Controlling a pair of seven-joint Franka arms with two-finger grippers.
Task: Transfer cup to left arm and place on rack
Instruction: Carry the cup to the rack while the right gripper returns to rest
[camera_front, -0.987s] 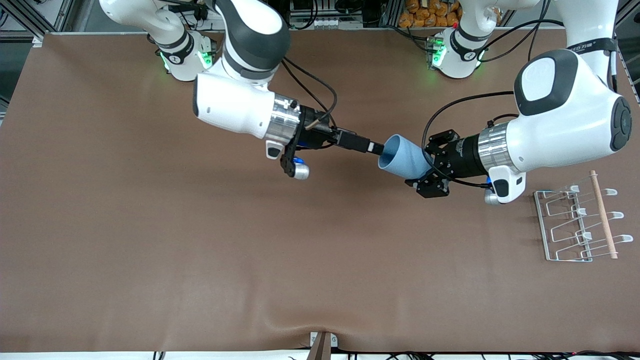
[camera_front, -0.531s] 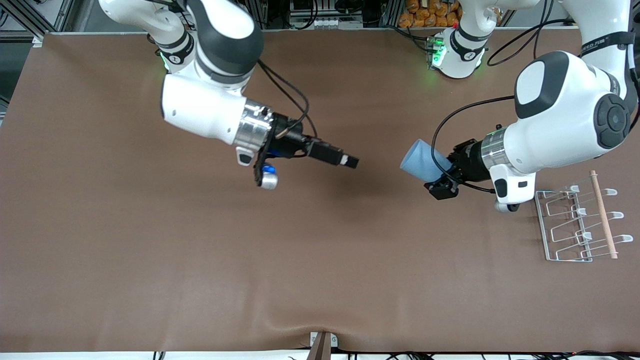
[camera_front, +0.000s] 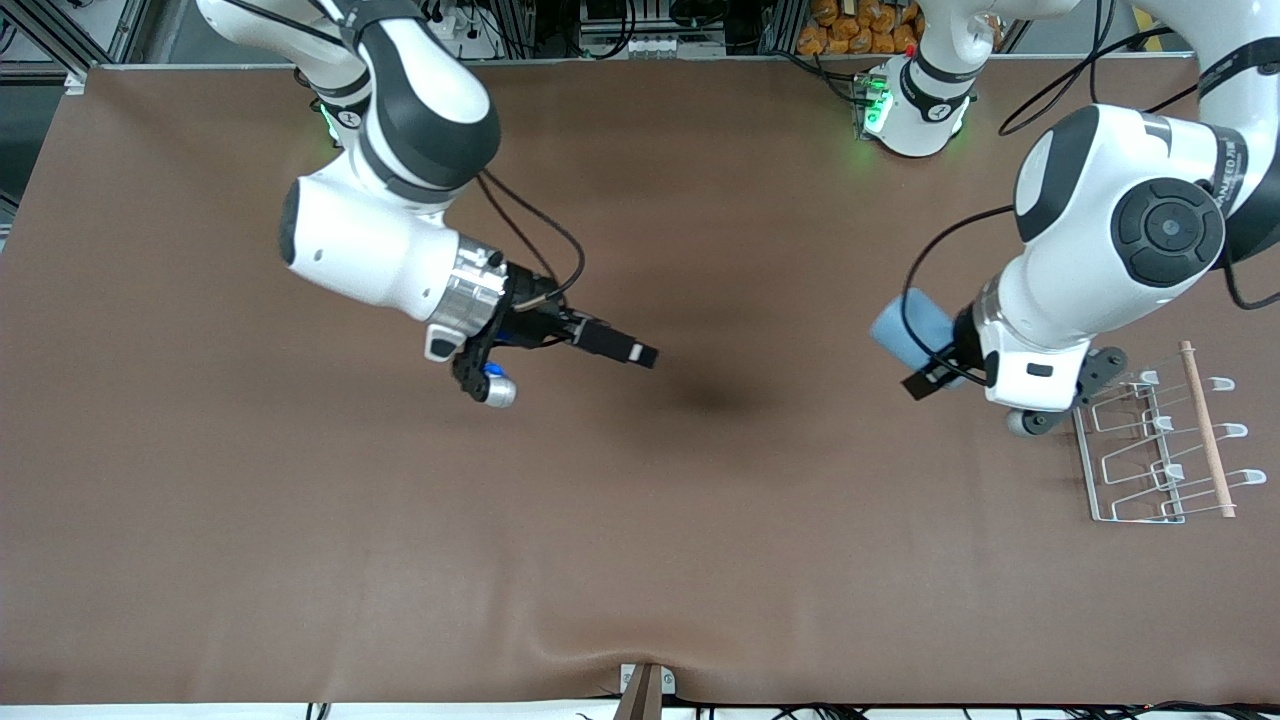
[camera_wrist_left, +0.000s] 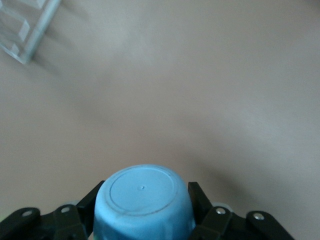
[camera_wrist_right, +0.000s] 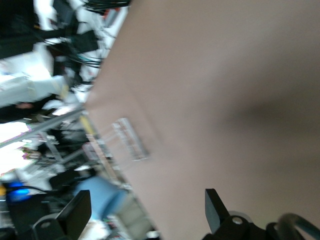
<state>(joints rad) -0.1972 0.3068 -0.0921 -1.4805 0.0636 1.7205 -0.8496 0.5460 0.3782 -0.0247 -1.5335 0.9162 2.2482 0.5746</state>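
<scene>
The cup (camera_front: 908, 328) I held was plain light blue all over, its flat bottom (camera_wrist_left: 142, 190) the same blue. My left gripper (camera_wrist_left: 145, 220) around it was black, as was my right gripper (camera_front: 622, 350). My arms were white with black joints and silver wrist rings. The table (camera_front: 300, 520) was an even brown. The rack (camera_front: 1135, 450) was white wire, its rod (camera_front: 1206, 429) pale wood.

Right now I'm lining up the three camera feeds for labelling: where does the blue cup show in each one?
Front view: the cup is held in the left gripper, in the air beside the rack.
Left wrist view: the cup's flat base fills the lower middle, black fingers on either side.
Right wrist view: a small blue blur in the distance.
Shared landmark: the rack.
</scene>
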